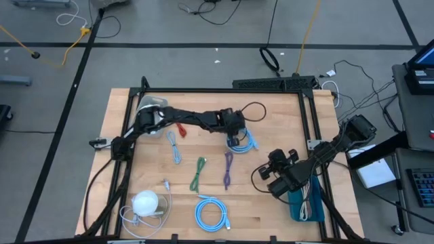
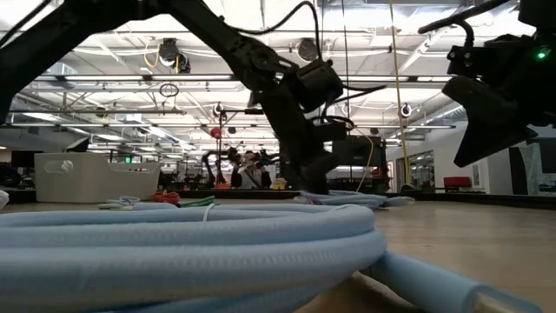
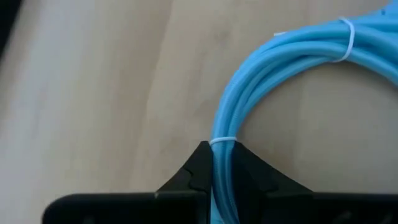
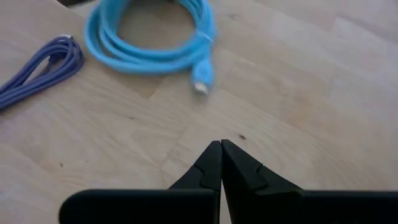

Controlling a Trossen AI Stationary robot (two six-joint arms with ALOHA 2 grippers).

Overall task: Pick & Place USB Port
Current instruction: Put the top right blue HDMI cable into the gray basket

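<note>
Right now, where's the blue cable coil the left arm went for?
In the high view the blue cable coil lies at the table's far centre, just beyond the purple cable. The left gripper is shut on its bundled strands.

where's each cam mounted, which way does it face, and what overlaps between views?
High: overhead, straight down on the table; both arms show.
Low: at table-top height, level across; a light blue cable coil fills the foreground, arms come in from above.
Left wrist: past the left gripper, its fingers closed on the blue cable coil.
Right wrist: past the shut right gripper at bare wood and the same blue coil.
Shared: the gripped coil also shows in high.
</note>
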